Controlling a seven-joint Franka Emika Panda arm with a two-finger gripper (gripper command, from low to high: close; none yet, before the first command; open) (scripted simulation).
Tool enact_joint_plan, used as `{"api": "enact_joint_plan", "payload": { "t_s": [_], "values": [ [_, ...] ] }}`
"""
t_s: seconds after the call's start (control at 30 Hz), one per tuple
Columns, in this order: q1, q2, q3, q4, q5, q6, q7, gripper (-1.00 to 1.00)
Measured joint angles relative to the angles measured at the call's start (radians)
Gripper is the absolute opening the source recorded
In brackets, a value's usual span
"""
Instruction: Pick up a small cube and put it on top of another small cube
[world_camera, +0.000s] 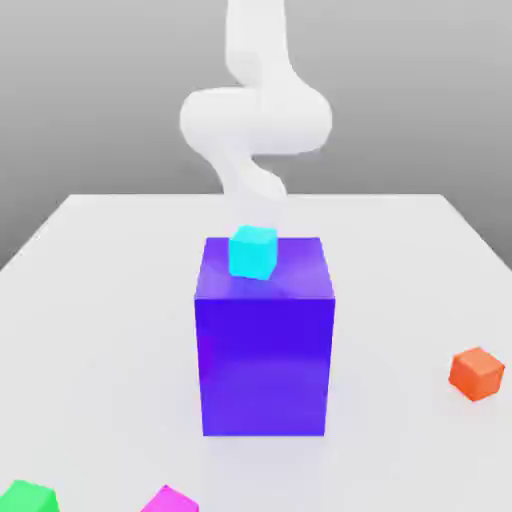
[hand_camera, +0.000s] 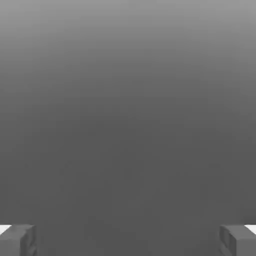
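Right now, the gripper (hand_camera: 128, 241) is open, its two fingers spread wide apart in the hand view, with nothing between them. In the exterior view, the white arm (world_camera: 257, 120) comes down from the top, bends sideways and narrows towards the far side of a large blue-violet block (world_camera: 264, 365), which stands upright near the middle of the pale worktop (world_camera: 110, 330). A small cyan cube (world_camera: 253, 252) shows against the block's top face, a little towards the exterior view's left, and it looks to be resting there, turned slightly and apart from the other small cubes. The orange cube (world_camera: 477, 374) sits on the worktop well to the exterior view's right of the block, set at an angle. Nearer the camera are a green cube (world_camera: 28, 497), at the exterior view's left corner, and a magenta cube (world_camera: 171, 501) between it and the block's near side; both are cut off by the lower edge. All four small cubes are separate, none stacked on another.
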Motion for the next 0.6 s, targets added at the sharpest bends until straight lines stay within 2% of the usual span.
{"api": "enact_joint_plan", "payload": {
  "t_s": [0.6],
  "values": [
    [-0.088,0.659,-0.015,0.010,-0.002,0.197,0.211,0.00]
  ]
}}
